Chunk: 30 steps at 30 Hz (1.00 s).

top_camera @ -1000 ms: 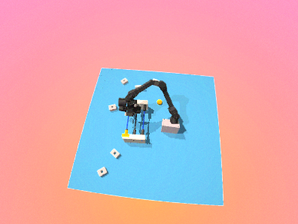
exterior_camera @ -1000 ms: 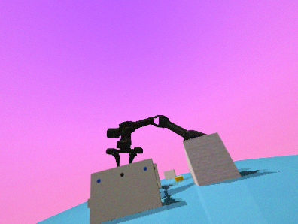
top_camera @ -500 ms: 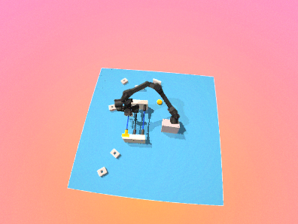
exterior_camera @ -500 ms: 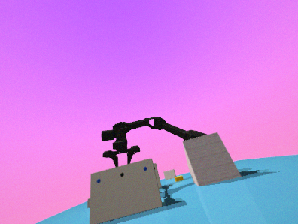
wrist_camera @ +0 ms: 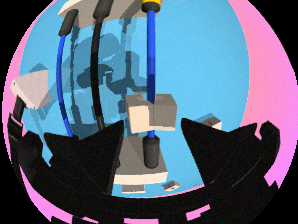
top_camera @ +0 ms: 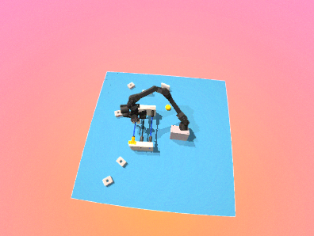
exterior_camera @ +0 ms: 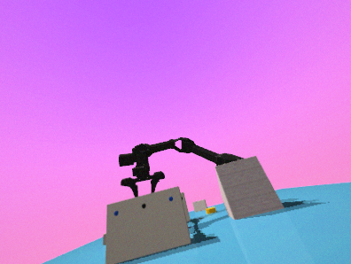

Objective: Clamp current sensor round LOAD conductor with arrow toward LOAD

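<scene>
The current sensor point(wrist_camera: 164, 112), a pale two-part block, sits round the outer blue conductor point(wrist_camera: 151, 47) point(top_camera: 134, 130). The two halves meet near the conductor at an angle; whether they are latched cannot be told. A yellow marker point(top_camera: 132, 141) point(wrist_camera: 150, 4) is at one end of this conductor; its lettering and the sensor's arrow are not readable. My gripper point(top_camera: 135, 119) point(exterior_camera: 144, 195) point(wrist_camera: 153, 123) is open, its fingertips on either side of the sensor with narrow gaps in the wrist view. In the exterior view the near end block hides the fingertips and sensor.
Two end blocks point(top_camera: 141, 146) point(exterior_camera: 146, 232) point(wrist_camera: 140, 177) carry the conductors. A black conductor point(wrist_camera: 95, 65) and another blue one point(wrist_camera: 60, 80) run alongside. Several pale pieces, such as one at the front left point(top_camera: 111, 181), and a yellow disc point(top_camera: 168, 107) point(exterior_camera: 210, 210) lie around.
</scene>
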Tool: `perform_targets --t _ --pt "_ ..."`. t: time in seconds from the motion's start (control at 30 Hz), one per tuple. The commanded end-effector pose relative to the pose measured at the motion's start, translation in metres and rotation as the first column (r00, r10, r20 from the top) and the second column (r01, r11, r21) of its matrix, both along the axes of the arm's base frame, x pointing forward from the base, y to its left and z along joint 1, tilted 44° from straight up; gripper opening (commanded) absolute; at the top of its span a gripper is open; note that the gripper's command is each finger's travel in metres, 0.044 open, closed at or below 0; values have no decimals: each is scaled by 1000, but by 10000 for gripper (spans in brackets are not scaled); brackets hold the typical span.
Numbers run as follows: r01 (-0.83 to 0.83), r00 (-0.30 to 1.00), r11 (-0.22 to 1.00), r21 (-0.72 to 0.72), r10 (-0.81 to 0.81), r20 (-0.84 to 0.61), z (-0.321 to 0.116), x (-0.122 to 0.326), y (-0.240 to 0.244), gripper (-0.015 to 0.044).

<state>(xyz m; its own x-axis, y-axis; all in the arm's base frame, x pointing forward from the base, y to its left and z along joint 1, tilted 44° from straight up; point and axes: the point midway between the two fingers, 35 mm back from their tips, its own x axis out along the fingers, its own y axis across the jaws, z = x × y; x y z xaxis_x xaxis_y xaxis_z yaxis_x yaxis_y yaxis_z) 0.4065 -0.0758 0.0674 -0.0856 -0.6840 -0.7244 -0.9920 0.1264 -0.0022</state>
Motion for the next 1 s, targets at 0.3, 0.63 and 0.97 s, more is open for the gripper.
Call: perform_targets --t 0.3,0.63,0.97 --pt "-3 1000 1000 2 3 0 0 0 0 440" --pt "25 999 1000 8 -25 -23 -24 -1 -18 440" --pt "25 999 1000 8 -25 -23 -35 -3 -28 440"
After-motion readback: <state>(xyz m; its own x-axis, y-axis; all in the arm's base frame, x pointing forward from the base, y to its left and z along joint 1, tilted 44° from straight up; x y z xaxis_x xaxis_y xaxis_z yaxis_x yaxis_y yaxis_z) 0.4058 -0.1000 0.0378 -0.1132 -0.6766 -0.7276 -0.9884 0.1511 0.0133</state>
